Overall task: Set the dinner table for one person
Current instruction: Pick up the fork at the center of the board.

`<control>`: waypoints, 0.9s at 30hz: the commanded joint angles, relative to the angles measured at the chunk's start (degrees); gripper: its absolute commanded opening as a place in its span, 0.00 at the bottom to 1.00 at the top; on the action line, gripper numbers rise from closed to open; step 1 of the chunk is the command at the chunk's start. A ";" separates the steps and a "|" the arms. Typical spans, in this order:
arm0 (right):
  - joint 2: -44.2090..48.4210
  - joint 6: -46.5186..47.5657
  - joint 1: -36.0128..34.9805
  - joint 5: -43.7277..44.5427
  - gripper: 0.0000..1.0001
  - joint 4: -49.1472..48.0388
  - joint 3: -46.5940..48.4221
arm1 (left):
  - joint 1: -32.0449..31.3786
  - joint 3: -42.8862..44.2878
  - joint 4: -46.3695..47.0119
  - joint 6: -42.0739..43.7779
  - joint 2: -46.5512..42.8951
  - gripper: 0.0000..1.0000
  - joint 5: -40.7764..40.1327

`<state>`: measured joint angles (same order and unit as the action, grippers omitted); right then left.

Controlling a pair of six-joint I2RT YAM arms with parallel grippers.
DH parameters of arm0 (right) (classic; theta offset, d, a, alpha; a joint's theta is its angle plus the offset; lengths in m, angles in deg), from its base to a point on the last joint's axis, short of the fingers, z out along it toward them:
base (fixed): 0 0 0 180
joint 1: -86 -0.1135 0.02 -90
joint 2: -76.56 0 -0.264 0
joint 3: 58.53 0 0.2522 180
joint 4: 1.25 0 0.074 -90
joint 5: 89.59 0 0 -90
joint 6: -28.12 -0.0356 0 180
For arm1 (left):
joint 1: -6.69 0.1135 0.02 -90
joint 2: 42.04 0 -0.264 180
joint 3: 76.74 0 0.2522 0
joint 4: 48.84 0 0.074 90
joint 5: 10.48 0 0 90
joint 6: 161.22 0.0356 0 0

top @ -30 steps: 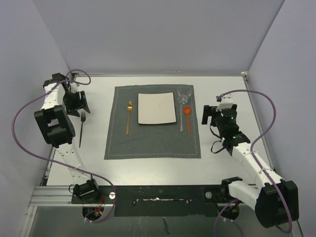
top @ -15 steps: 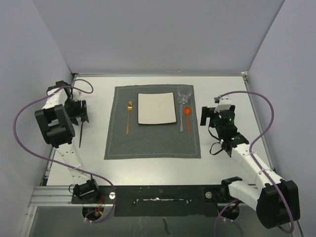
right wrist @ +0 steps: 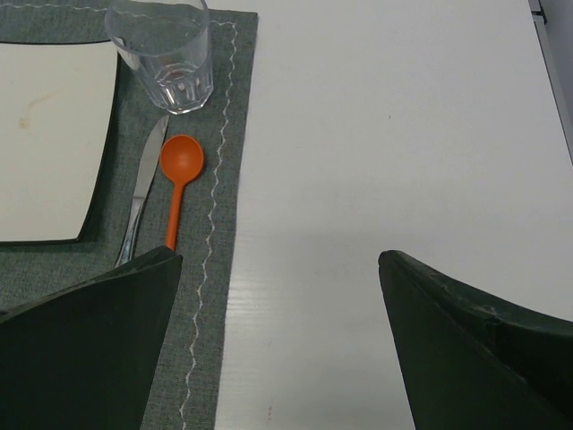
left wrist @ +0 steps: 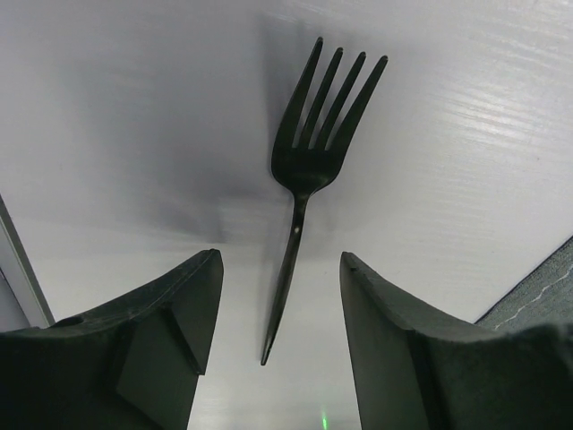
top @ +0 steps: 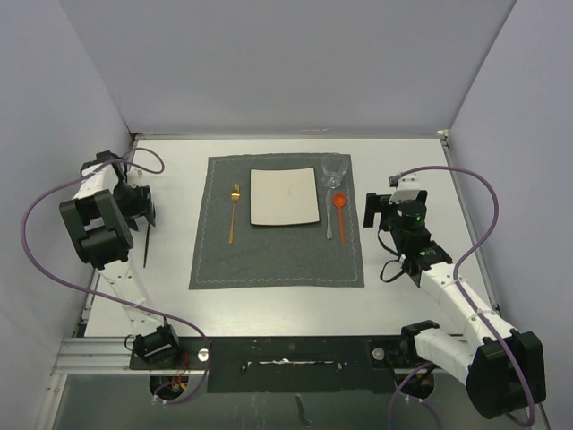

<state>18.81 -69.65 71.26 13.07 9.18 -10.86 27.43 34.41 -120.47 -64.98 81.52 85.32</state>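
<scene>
Left gripper half-parted, empty, straddling the black fork lying flat on the dinner table, left of the placemat. Right gripper spread wide, empty. Fork pickup in hand, probably; next: drop lower, pinch the handle squarely.

Dark grey stitched placemat mid-frame holds a white square plate at its upper centre, gold fork left of it, knife and orange spoon right, clear glass upper right; black fork lies far left, off the mat.
</scene>
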 commanded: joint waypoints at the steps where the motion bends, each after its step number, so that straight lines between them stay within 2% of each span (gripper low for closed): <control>1: 0.90 0.51 -0.47 1.41 0.98 -2.95 0.54 | 0.19 2.04 1.25 0.53 -1.53 0.53 0.95; 27: 0.98 0.55 -0.20 2.13 0.98 -1.67 1.03 | -1.17 -0.71 2.12 0.01 3.35 0.48 -0.02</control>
<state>18.81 -69.65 71.28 13.75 9.60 -10.86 26.16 34.25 -119.73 -64.96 82.09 85.74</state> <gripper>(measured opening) 0.977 0.479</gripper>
